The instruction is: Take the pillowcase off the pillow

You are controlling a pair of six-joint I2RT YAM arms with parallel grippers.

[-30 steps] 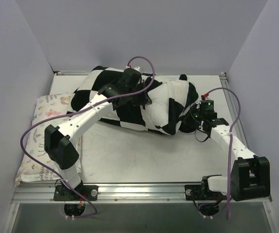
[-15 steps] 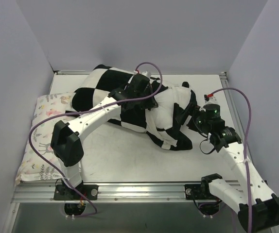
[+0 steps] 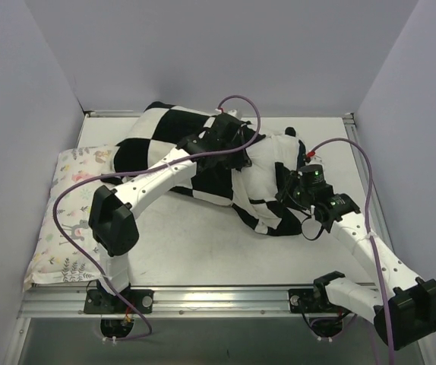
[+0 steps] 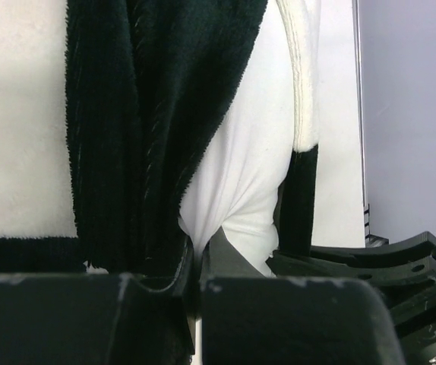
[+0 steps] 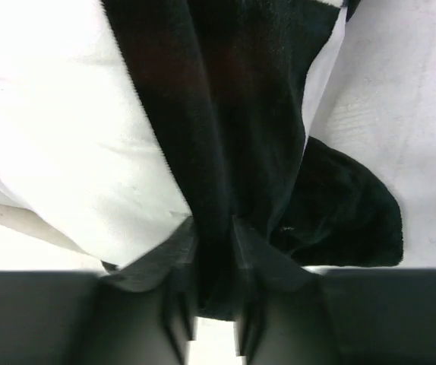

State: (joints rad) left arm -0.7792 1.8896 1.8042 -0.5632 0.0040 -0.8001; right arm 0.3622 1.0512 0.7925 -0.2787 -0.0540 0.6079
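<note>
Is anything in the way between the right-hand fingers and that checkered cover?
Nothing visible: the right fingers pinch a black fold of the pillowcase directly. The left fingers appear to hold the white cloth of the pillow.

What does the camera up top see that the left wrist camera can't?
Only the top view: the whole left arm and right arm, and the pillow with little animals lying on the left. Only the left wrist view: close up, the left pincer shut, pinching the smooth white pillow where it peeks out beside fuzzy black cloth. Both: the checkered pillowcase, some bare table, and the purple wall.
</note>
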